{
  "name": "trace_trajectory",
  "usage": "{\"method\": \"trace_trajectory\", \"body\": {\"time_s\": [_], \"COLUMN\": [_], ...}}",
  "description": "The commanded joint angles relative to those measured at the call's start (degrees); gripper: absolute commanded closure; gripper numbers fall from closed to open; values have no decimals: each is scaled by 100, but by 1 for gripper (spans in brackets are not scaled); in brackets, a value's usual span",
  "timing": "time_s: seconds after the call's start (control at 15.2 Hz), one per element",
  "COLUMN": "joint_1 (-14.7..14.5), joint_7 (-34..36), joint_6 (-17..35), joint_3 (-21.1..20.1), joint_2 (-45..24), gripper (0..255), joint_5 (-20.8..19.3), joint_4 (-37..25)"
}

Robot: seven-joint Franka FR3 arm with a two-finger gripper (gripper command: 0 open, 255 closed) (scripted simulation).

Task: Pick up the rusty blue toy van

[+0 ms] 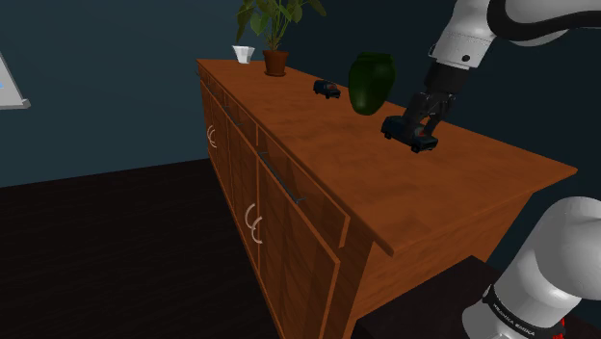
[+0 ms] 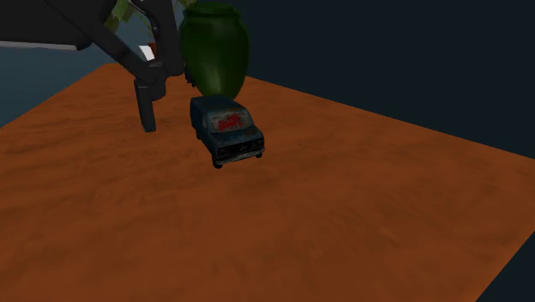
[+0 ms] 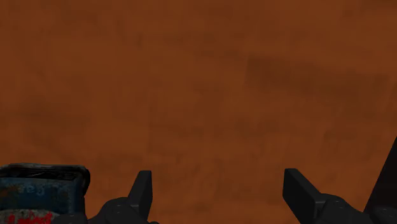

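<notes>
Arm's white base link [image 1: 554, 265], wooden sideboard [image 1: 414, 197] against a dark blue wall [image 1: 96, 67], green vase [image 1: 371, 82] and potted plant [image 1: 275, 34] on top, arm reaching down, gripper [image 3: 216, 184] spread wide, empty, rusty blue toy van [image 2: 227, 129] just outside one finger [image 2: 147, 107], near the vase.

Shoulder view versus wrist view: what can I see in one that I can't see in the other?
Shoulder view: the potted plant, white cup, green vase, a small dark toy vehicle, the sideboard with its doors, and the white arm. Wrist view: up close, the fingers stand apart over bare wood, with the blue toy van beside one finger, outside the gap. Both: the van, the black gripper and the wooden top.
</notes>
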State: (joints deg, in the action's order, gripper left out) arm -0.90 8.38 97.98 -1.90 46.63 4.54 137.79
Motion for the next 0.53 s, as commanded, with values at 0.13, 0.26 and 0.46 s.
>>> {"method": "trace_trajectory", "body": {"time_s": [0.13, 0.26, 0.46], "joint_1": [15, 13, -6], "joint_7": [-402, -796, -1385], "joint_6": [-97, -212, -423], "joint_3": [285, 553, 920], "joint_2": [-449, -921, -1669], "gripper": [0, 0, 0], "joint_5": [-106, -186, -252], "joint_4": [-360, -760, -1434]}}
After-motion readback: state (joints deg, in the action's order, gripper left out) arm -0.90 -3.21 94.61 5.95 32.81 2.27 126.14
